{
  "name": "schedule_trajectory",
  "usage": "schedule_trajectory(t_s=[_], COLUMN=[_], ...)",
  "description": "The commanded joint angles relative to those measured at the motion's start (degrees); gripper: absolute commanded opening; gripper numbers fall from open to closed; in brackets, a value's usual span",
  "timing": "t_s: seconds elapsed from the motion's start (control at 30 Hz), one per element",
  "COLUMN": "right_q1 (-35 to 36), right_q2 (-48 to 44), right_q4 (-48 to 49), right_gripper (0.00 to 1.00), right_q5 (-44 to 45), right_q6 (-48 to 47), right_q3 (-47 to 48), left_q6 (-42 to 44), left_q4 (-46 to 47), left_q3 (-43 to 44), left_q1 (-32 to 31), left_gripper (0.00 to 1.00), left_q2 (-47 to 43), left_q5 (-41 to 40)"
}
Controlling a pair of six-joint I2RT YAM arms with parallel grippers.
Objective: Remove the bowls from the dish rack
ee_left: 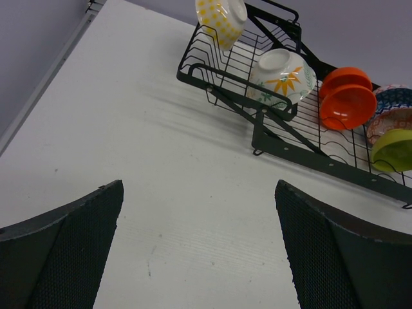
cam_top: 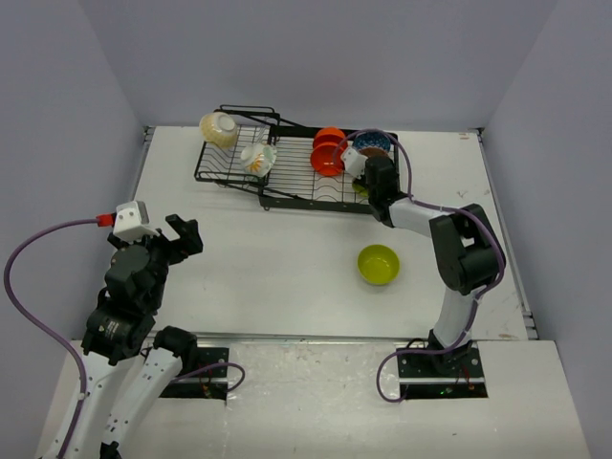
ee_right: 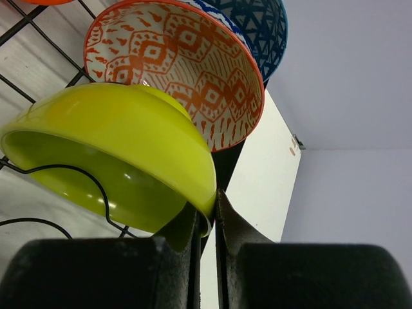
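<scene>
The right tool (ee_right: 208,212) is pinched almost closed on the rim of a lime green bowl (ee_right: 109,154), which lies tilted on the wires at the right end of the dish rack (cam_top: 296,174). Just beyond the tool stand an orange-patterned bowl (ee_right: 180,64) and a blue patterned bowl (ee_right: 261,26). Behind it, toward its arm's base, a second lime green bowl (cam_top: 379,264) rests on the worktop (cam_top: 268,277). The left tool (ee_left: 199,244) is spread wide and holds nothing; the rack is well ahead of it, to its right.
</scene>
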Motion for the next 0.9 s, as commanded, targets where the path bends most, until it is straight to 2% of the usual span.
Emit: schedule_trajectory(t_s=[0.0,0.3,0.63,0.87], right_q1=[1.25,1.25,1.25,2.65], right_q2=[-4.02,-7.55,-5.44,-3.77], right_q4=[2.94,12.52,26.75,36.25], right_gripper=[0.00,0.00,0.00,0.00], right_q5=[-1.08,4.19,9.03,10.79], right_q6=[3.87,3.78,1.15,-4.03], right_q3=[-1.69,-5.29,-7.49,-9.16], left_q6=[0.30,0.30,0.30,0.30], left_q4=[1.86,1.86,1.86,1.94], left_q3=[-0.37,-0.28,-0.28,-0.28], left_q1=[-0.37,-0.37,-0.37,-0.37], left_gripper=[1.00,1.00,1.00,1.00], left_q2=[-0.48,-0.13,0.14,0.22], left_q5=[-0.55,-0.64,-0.55,-0.38])
